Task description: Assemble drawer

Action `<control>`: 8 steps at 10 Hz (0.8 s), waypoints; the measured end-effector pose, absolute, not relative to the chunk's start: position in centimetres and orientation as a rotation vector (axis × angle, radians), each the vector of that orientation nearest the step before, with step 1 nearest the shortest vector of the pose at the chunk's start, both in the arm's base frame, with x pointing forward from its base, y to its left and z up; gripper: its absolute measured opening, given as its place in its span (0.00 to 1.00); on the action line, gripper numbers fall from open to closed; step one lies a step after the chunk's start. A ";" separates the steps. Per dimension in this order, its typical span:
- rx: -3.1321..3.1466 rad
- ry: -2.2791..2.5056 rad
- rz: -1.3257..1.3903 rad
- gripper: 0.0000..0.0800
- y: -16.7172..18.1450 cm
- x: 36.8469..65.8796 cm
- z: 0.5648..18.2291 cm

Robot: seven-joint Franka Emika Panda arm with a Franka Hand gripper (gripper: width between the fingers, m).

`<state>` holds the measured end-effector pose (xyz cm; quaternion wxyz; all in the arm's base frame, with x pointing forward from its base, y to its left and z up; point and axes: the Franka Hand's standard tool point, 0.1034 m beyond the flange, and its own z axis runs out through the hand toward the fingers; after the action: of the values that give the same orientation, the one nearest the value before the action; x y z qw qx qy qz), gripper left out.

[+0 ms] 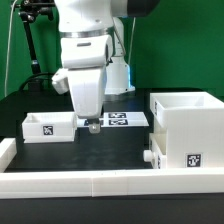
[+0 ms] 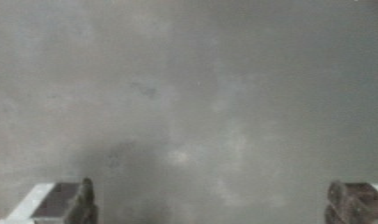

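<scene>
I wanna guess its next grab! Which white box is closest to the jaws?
The low shallow tray on the exterior view's left; the tall casing stands farther away.

White Franka arm (image 1: pixel 85 25) and its pale gripper (image 1: pixel 92 124).
Wears smooth, glossy white shells, rounded at the joints, with a black section near the top edge of the exterior view. Narrows through a boxy white wrist block into a greyish-white gripper body. Ends in two short fingers (image 2: pixel 58 200), grey and flat-faced in the wrist view, lighter-edged, somewhat blurred.
</scene>
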<state>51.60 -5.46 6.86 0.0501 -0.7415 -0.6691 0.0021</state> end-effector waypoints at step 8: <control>-2.523 -1.824 -0.062 0.81 -7.7 49.2 7.2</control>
<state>49.22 -7.74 7.15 0.0139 -0.8102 -0.5856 -0.0198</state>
